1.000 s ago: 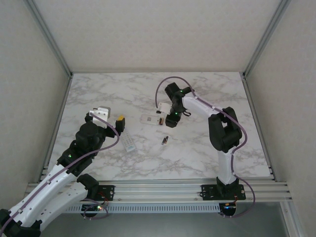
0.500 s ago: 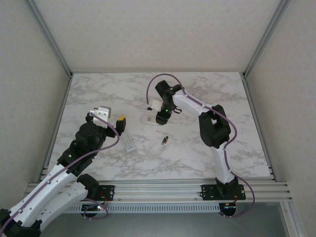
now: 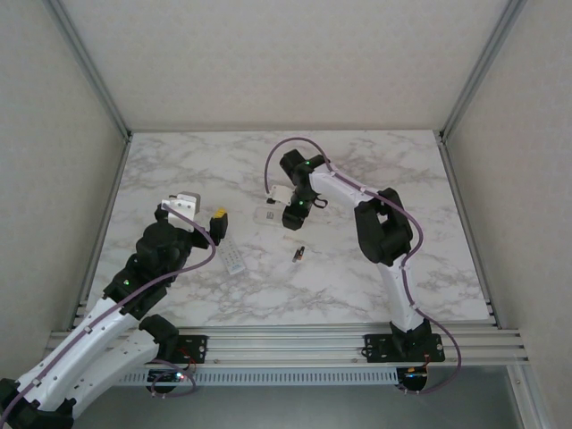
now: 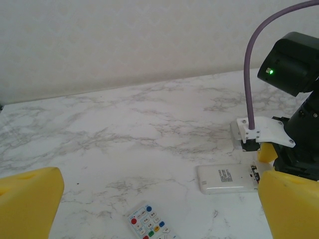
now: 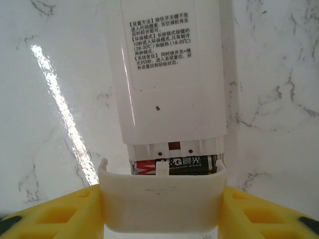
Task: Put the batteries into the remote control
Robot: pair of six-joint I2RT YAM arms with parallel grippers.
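A white remote control (image 5: 169,69) lies back-up on the marble, its battery bay open at the near end. One black and red battery (image 5: 177,165) sits in that bay. My right gripper (image 5: 162,211) is shut on a white curved battery cover (image 5: 162,199), held right at the open bay and hiding its lower part. From above, the right gripper (image 3: 291,214) sits at the right end of the remote control (image 3: 267,215). Two loose batteries lie on the table nearer the arms. My left gripper (image 3: 202,210) hovers open and holds nothing.
A small remote with coloured buttons (image 3: 234,259) lies just right of the left gripper and below its fingers (image 4: 30,199) in the left wrist view. Marble table (image 3: 429,250) has free room on the right and far side. Walls close in three sides.
The right arm has swung left and brought the cover up to the open end of the white remote. The left arm has not moved.
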